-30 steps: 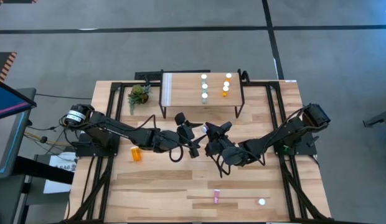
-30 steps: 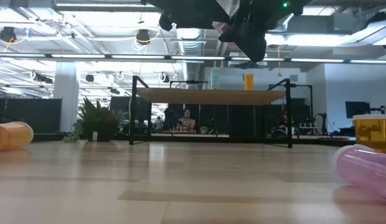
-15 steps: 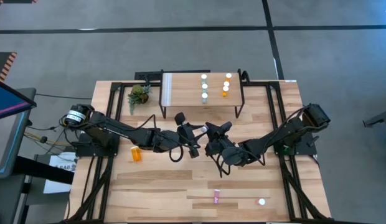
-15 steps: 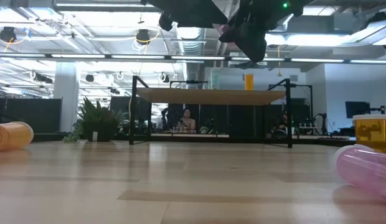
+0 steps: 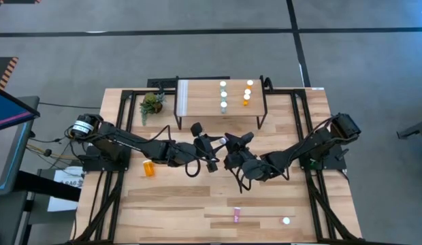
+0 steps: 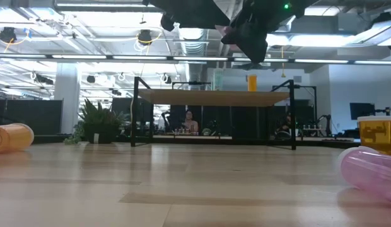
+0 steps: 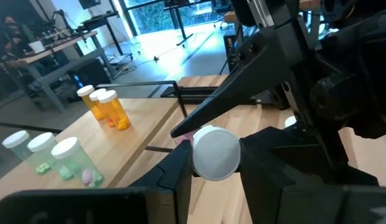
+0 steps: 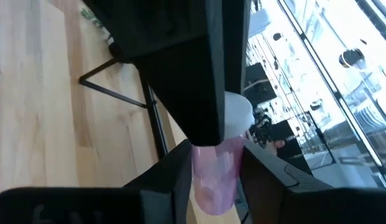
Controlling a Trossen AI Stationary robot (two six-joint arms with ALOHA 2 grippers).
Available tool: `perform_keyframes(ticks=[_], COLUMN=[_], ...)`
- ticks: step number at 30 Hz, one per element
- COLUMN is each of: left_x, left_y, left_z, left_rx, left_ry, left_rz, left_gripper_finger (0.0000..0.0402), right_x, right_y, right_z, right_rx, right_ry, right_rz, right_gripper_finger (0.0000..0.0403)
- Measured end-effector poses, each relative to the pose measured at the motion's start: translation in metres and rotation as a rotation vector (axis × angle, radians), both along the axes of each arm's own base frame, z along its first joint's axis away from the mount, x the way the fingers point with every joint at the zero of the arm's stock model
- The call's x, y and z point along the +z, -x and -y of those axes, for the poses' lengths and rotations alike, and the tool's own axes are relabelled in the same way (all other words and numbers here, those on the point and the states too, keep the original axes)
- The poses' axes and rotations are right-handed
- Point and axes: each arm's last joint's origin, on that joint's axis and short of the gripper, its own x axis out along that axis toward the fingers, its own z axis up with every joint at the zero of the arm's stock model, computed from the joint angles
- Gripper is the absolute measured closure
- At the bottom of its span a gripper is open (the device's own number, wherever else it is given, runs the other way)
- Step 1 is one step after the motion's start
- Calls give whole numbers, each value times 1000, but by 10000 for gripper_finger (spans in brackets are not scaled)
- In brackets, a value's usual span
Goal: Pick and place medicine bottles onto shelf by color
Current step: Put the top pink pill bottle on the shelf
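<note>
- High view: the shelf [image 5: 201,101] carries six medicine bottles in two rows, three teal bottles [image 5: 223,94] and three orange bottles [image 5: 248,92].
- Three more bottles are on the table [image 5: 177,204], well apart from the shelf: an orange lying bottle [image 5: 150,167], a pink lying bottle [image 5: 237,216] and one white-capped bottle [image 5: 286,220] whose body colour I cannot tell.
- One small plant [image 5: 152,103] stands just beside the shelf's white end.
- The left gripper [image 5: 209,145] and the right gripper [image 5: 233,143] meet in front of the shelf's middle, above the table. The held pink bottle [image 5: 223,141] is between them.
- Low view: both grippers hang above the shelf's level. Below, the shelf shows one teal and one orange bottle. Three bottles are on the table in front of the shelf, and a person [image 6: 188,120] is seen far behind it.
- Left wrist view: the left gripper [image 7: 215,155] is closed partway on the held bottle's white cap, which touches both fingers [image 7: 177,171]. The shelf with its teal and orange bottles lies beyond.
- Right wrist view: the pink body of the held bottle sits inside the right gripper [image 8: 215,171]. I cannot tell whether this gripper presses on it or is loose.
</note>
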Motion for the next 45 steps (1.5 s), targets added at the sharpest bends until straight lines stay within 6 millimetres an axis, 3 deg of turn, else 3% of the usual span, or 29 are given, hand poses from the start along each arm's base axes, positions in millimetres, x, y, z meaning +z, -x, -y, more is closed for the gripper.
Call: perform_keyframes(ticks=[12, 22, 29, 33, 40, 45], left_x=[2, 28, 62, 84, 110, 115], left_y=[2, 35, 52, 58, 73, 78], left_z=[-1, -17, -51, -78, -130, -163], left_rx=[26, 84, 91, 129, 146, 115], left_ry=[-22, 111, 204, 237, 329, 387], left_rz=[-10, -47, -140, -227, -271, -282], left_gripper_finger=[306, 306, 306, 306, 306, 306], right_x=[0, -1, 0, 14, 38, 47], right_y=[1, 3, 4, 10, 41, 70], right_z=[4, 5, 5, 8, 14, 24], right_rx=[-75, -142, -146, -147, -104, -75], right_ry=[12, 35, 14, -31, -169, -354], right_rz=[13, 2, 35, 108, 219, 288], right_gripper_finger=[179, 176, 177, 177, 177, 177])
